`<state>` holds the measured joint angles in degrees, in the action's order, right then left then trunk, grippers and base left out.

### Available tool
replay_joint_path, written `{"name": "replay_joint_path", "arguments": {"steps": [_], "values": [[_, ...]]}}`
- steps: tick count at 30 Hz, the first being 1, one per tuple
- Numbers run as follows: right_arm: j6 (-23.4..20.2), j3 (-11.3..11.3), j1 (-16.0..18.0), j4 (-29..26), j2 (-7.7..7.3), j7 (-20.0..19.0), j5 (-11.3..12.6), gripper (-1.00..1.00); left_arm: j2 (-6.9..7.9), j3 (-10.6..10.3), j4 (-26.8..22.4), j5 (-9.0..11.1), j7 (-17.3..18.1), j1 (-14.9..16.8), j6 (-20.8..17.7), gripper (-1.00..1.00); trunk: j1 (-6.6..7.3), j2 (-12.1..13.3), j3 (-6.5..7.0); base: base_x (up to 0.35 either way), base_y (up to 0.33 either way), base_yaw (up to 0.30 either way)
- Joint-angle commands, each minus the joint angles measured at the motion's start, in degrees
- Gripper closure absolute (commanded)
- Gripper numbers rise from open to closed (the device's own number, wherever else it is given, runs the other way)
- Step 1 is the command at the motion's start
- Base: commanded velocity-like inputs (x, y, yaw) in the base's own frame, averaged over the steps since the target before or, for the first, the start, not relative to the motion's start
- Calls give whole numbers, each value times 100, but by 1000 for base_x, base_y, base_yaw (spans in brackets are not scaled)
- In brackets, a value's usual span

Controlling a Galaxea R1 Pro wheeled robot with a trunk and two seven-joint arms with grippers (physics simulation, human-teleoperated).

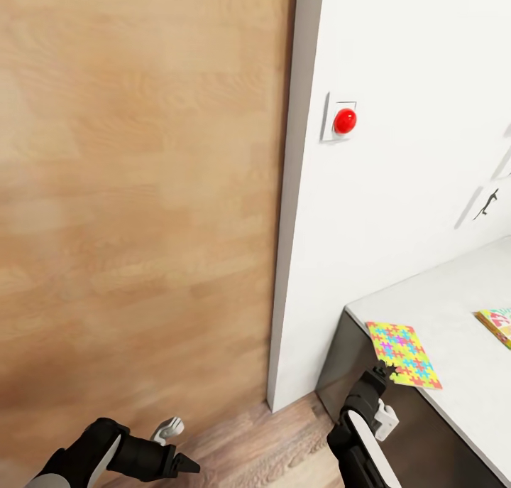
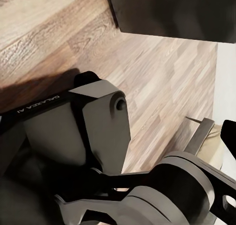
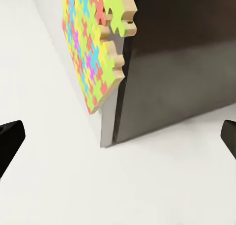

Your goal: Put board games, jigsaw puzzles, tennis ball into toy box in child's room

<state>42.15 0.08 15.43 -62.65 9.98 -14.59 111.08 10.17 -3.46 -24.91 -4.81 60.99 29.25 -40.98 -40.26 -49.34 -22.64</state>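
Note:
A jigsaw puzzle (image 1: 402,354), a thin square of yellow, pink, green and blue pieces, lies at the near corner of the light-grey table (image 1: 447,296), overhanging its edge. My right gripper (image 1: 387,371) sits just below that overhanging corner. In the right wrist view the jigsaw puzzle (image 3: 91,53) juts past the table's dark side, ahead of my open right gripper (image 3: 118,139), which holds nothing. My left gripper (image 1: 186,464) hangs low over the wooden floor, open and holding nothing; one fingertip (image 2: 229,131) shows in the left wrist view. The toy box, tennis ball and bed are out of view.
A colourful flat item (image 1: 497,324) lies on the table, cut off by the frame's right edge. A wooden door (image 1: 142,190) stands to the left of a white wall with a red button (image 1: 344,121). My own base (image 2: 88,136) shows above wooden floor (image 2: 162,72).

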Motion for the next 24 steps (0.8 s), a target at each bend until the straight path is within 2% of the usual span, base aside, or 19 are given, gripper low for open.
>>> {"name": "replay_joint_path", "arguments": {"steps": [1, 8, 15, 24], "values": [[15, 1, 4, -2, 2, -44, 61, -100, 1, -6, -9, -33, 32, 2, -37, -100, -2, -5, -7, 84, -118, 0], [45, -24, 4, -1, 2, -36, 69, -100, -6, -6, -6, -33, 35, 2, -41, -100, -2, -5, -7, 38, -52, 0], [49, -185, 4, -1, 2, 107, 60, -100, -6, -6, -5, -31, 36, 2, -41, -100, -2, -5, -7, 4, -6, 0], [37, -208, 3, -1, 2, 164, 39, -100, -7, -6, -6, -29, 34, 2, -41, -100, -2, -5, -7, 71, 0, 0]]}}
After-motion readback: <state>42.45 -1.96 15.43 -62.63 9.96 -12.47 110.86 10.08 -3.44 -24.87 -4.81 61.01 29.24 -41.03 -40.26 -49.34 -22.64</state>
